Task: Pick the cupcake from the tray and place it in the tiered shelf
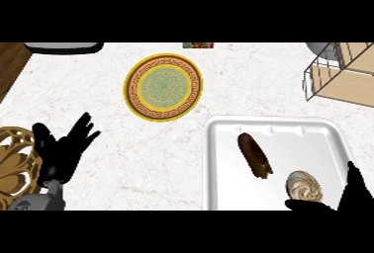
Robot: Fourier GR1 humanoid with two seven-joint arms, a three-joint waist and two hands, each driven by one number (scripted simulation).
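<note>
On the white tray (pixel 226 163) at the lower right sits the cupcake (pixel 303 187), pale with a swirled top, near the tray's front right corner. My right hand (pixel 349 195) comes in at the bottom right, its thumb and fingers spread on either side of the cupcake without closing on it. The tiered shelf (pixel 337 74), a wire frame with wooden boards, stands at the upper right edge. My left hand (pixel 62 148) rests open at the lower left, fingers up.
A long brown pastry (pixel 254 154) lies in the tray's middle. A yellow patterned plate (pixel 163 87) sits on the counter at centre top. A carved wooden dish (pixel 13 165) shows at the left edge, a dark object (pixel 64 47) at the top left.
</note>
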